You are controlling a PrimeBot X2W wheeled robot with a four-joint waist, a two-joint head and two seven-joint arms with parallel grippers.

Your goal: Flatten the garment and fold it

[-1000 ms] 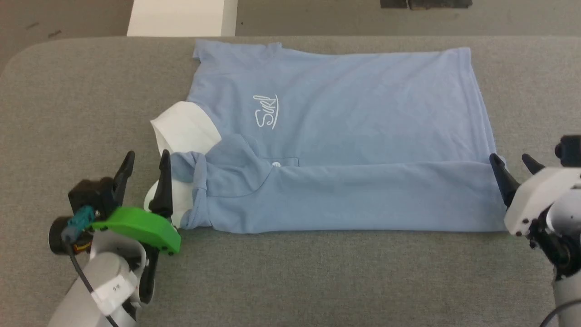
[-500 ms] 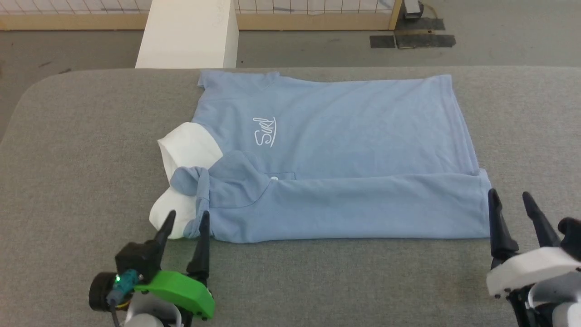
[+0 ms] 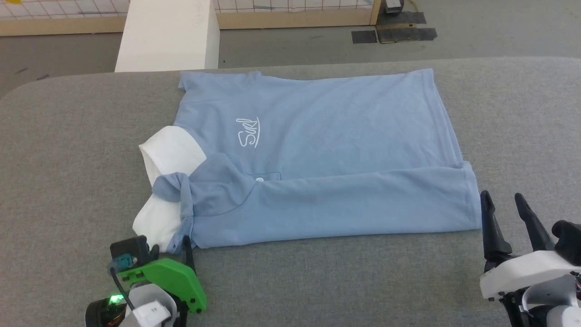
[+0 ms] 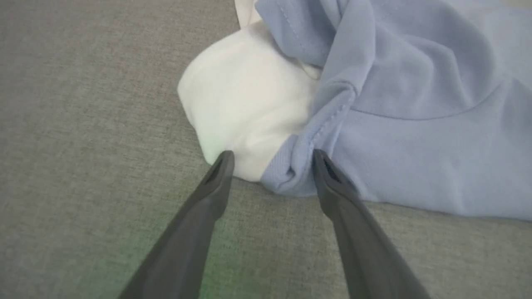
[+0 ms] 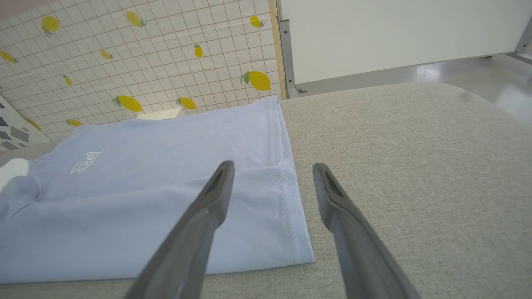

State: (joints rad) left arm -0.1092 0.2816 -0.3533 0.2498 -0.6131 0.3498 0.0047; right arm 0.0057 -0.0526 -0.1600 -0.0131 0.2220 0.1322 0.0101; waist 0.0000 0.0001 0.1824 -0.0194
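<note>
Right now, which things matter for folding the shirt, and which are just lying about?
Job: light blue knit polo shirt with white collar, grey fabric tabletop, open left hand, open right hand.
Lying about: white rectangular block, dark floor mats, lemon-patterned wall.

Left wrist view: garment (image 4: pixel 415 124) cut off at 12 and 3 o'clock. Right wrist view: logo (image 5: pixel 86 161) lettering illegible.

A grey fabric-covered table (image 3: pixel 68 136) is carrying a light blue polo shirt (image 3: pixel 327 136), which is lying flat across its middle, near side folded over, white collar (image 3: pixel 170 149) pointing toward the left end
</note>
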